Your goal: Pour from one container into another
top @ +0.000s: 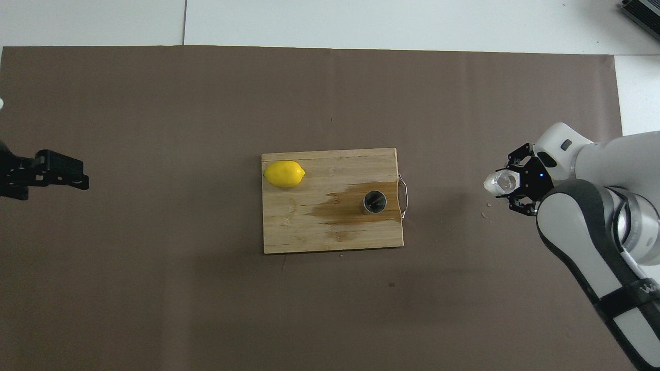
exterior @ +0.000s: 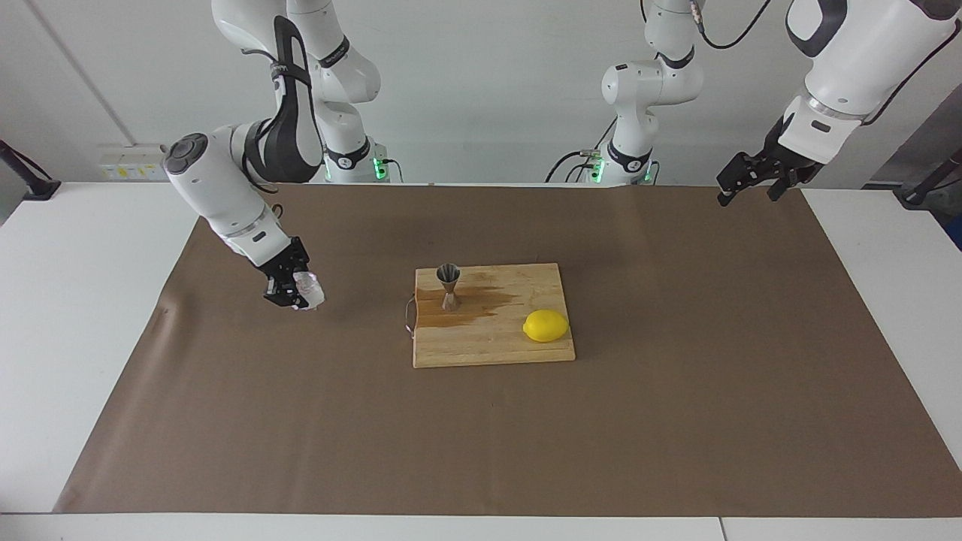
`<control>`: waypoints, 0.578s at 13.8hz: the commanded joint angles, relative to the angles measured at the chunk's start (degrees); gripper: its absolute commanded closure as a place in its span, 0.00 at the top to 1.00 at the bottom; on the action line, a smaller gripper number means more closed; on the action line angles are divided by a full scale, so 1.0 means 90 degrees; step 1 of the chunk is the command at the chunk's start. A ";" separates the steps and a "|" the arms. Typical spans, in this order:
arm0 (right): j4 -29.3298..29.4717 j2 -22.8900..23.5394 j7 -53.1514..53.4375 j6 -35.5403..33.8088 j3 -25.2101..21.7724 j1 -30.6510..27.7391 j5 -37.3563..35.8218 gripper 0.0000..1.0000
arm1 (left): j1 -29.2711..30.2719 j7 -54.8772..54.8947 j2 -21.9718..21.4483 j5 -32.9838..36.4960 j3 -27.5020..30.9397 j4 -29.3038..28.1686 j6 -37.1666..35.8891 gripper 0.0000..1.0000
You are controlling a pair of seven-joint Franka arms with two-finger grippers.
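The small clear ribbed cup (exterior: 310, 288) (top: 501, 182) hangs just above the brown paper at the right arm's end of the table, slightly tilted, with my right gripper (exterior: 295, 291) (top: 515, 184) shut on it. The steel jigger (exterior: 449, 285) (top: 375, 202) stands upright on the wooden cutting board (exterior: 488, 346) (top: 309, 234), on a wet brown stain (exterior: 473, 304) (top: 340, 210). My left gripper (exterior: 748, 191) (top: 59, 172) waits open and empty, raised over the paper's edge at the left arm's end.
A yellow lemon (exterior: 546, 326) (top: 284, 173) lies on the board's corner toward the left arm's end. The board has a wire handle (exterior: 408, 315) (top: 404, 196) on the side facing the cup. A few clear drops (top: 484, 214) lie on the paper under the cup.
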 commanded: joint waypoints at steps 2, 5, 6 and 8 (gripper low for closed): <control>0.0226 -0.0368 0.1000 -0.0572 0.0029 0.0374 -0.0500 0.00 | 0.0016 0.0031 -0.0087 -0.0055 0.0007 -0.0020 -0.0084 1.00; 0.0733 -0.0379 0.1596 -0.1187 0.0029 0.0764 -0.0909 0.00 | 0.0026 0.0031 -0.0088 -0.0055 0.0007 -0.0030 -0.0094 1.00; 0.0880 -0.0350 0.1927 -0.1305 0.0029 0.0949 -0.1114 0.00 | 0.0016 0.0031 -0.0078 -0.0055 0.0007 -0.0020 -0.0084 1.00; 0.1017 -0.0330 0.2455 -0.1403 0.0029 0.1301 -0.1495 0.00 | 0.0016 0.0031 -0.0087 -0.0055 0.0007 -0.0020 -0.0084 1.00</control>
